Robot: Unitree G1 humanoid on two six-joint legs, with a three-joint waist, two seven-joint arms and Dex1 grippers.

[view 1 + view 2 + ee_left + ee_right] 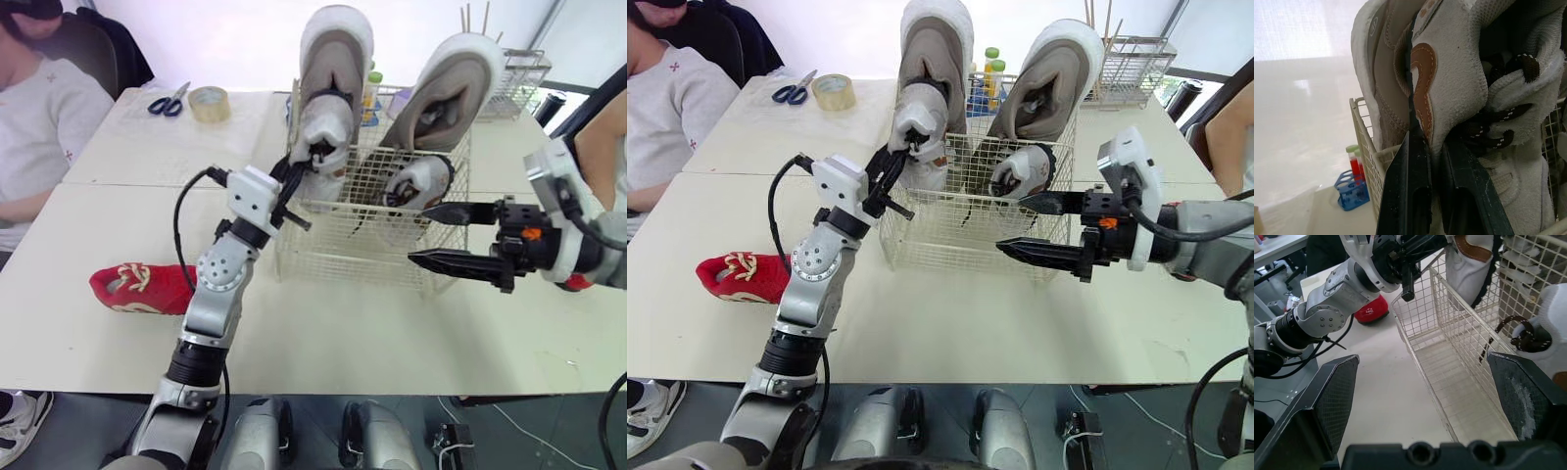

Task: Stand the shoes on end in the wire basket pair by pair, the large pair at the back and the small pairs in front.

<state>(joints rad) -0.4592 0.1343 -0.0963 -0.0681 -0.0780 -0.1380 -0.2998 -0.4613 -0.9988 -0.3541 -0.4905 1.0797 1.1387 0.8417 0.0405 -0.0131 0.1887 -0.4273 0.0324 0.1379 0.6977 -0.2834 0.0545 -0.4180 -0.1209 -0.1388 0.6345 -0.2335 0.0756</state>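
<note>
- Wire basket (343,245) stands on the white tabletop (323,333). The 2 large grey-white shoes are on end at its back, one on the L (336,49) and one on the R (456,78), soles facing away.
- L pincer (306,157) is closed on the small white shoe (323,127) w/ dark laces. The L wrist view shows the fingers (1415,186) clamping the shoe's edge.
- This shoe is upright at the front-L of the basket, just before the L large shoe. Its low end is inside the wires; cannot tell if it touches the bottom.
- Second small white shoe (416,183) is in the front-R part of the basket, leaning.
- R pincer (416,233) is open wide and holds nothing. It is at the basket's front-R side, tips pointing toward the L.
- Red shoe (142,287) lies on the tabletop, L of the basket and well apart from it.
- Scissors (168,101) and tape roll (209,103) are at the far L side; a person (39,117) sits there.
</note>
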